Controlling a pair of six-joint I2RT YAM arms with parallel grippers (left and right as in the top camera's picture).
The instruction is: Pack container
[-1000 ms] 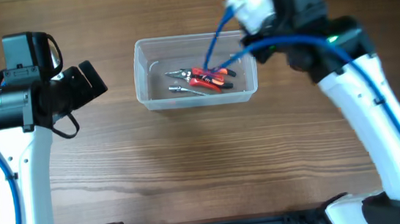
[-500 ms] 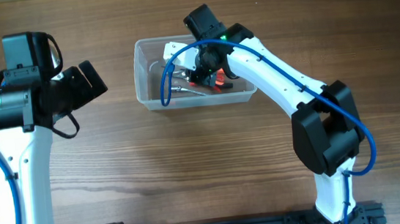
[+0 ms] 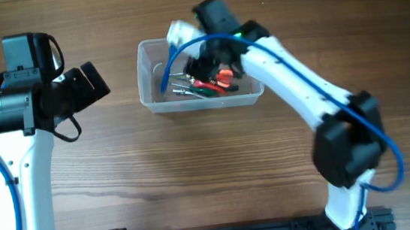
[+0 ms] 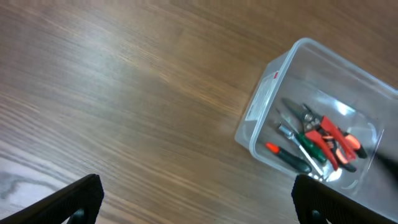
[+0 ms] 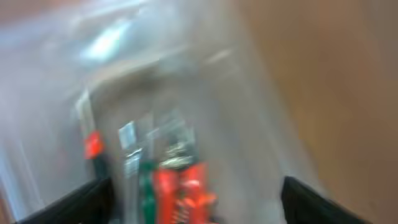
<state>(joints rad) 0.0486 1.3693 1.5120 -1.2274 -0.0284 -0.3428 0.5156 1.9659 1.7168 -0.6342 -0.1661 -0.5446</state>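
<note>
Container: clear rimmed plastic tub, rounded corners, mid far edge of wood-grain surface; holds red-handled pliers. Left pincer spread, empty; right pincer spread over tub.

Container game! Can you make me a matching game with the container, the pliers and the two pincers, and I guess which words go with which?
Things:
1. container
2. pliers
3. left pincer
4. right pincer

Words:
A. red handles
B. reaching over the container
C. see-through
D. off to one side of the container

Pairs: 1-C, 2-A, 3-D, 4-B
</note>
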